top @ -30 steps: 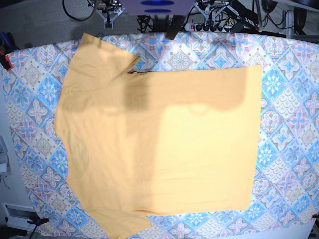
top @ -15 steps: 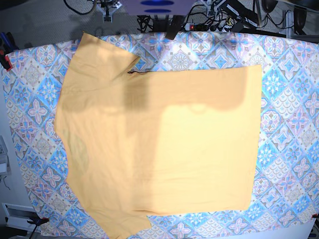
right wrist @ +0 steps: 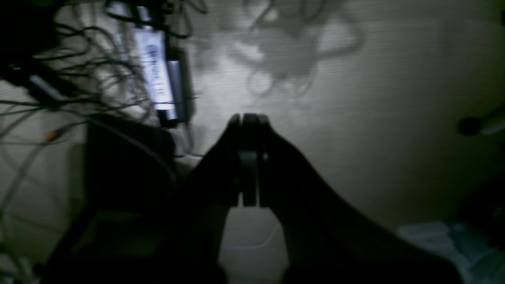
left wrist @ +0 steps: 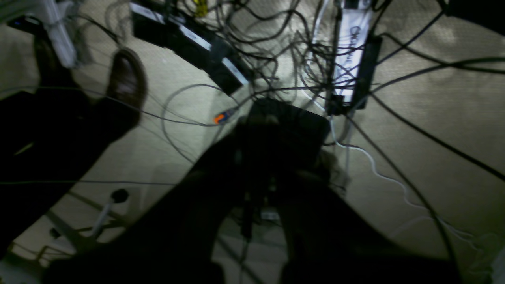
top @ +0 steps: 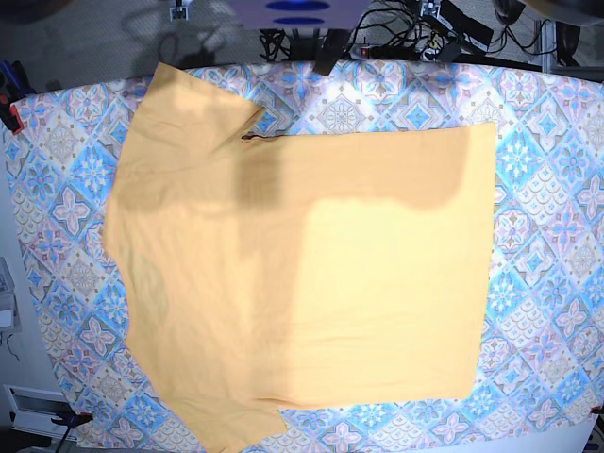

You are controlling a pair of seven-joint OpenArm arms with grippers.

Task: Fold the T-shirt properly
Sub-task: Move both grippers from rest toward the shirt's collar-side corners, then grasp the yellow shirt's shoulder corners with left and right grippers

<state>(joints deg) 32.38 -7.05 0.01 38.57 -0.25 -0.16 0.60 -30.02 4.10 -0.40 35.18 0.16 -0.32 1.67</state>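
Plainly safe: T-shirt [top: 311, 274] flat and unfolded on the table [top: 557, 236], both pincers [right wrist: 248, 118] [left wrist: 268, 118] pressed together, empty, far off over floor cables [left wrist: 276, 51].

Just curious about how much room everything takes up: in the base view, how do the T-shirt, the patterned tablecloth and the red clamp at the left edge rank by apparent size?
1. Patterned tablecloth: largest, showing on all sides of the shirt.
2. T-shirt: covers most of the middle.
3. Red clamp: tiny by comparison.
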